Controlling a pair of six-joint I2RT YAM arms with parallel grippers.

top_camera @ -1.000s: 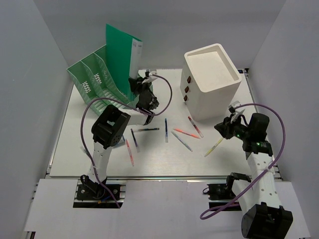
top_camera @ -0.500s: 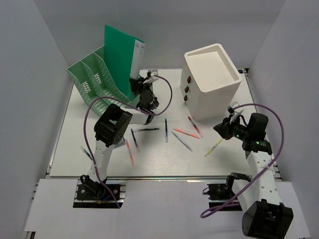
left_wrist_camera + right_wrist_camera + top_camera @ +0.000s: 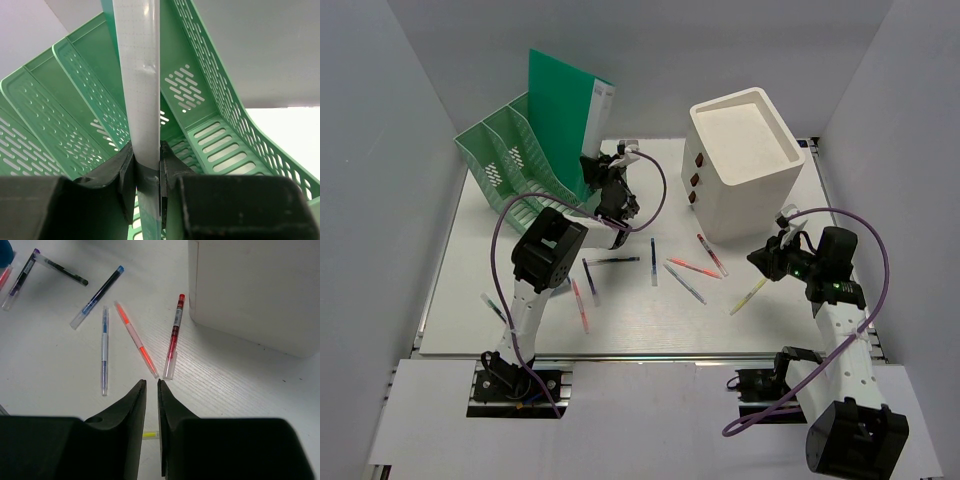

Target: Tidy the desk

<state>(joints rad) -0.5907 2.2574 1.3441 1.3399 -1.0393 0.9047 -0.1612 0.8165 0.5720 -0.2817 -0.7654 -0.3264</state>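
Observation:
The desk (image 3: 470,300) is a white tabletop strewn with several pens. My left gripper (image 3: 605,185) is shut on the grey-white spine of a green folder (image 3: 560,110) that stands upright over the green file rack (image 3: 505,160). In the left wrist view the fingers (image 3: 172,167) clamp the spine (image 3: 137,75), with the rack's slots (image 3: 220,130) behind it. My right gripper (image 3: 765,258) hovers low over the desk, shut and empty (image 3: 151,382). A yellow pen (image 3: 749,295) lies just beneath it. Red (image 3: 175,332) and orange (image 3: 135,337) pens lie just ahead.
A white drawer box (image 3: 745,165) stands at the back right, close to my right gripper. Blue pens (image 3: 684,283), (image 3: 653,260) and a black pen (image 3: 615,260) lie mid-desk. Purple (image 3: 589,278) and pink (image 3: 580,305) pens lie beside the left arm. Grey walls enclose the desk.
My left gripper has shifted the folder slightly to the right. The right arm has hardly moved.

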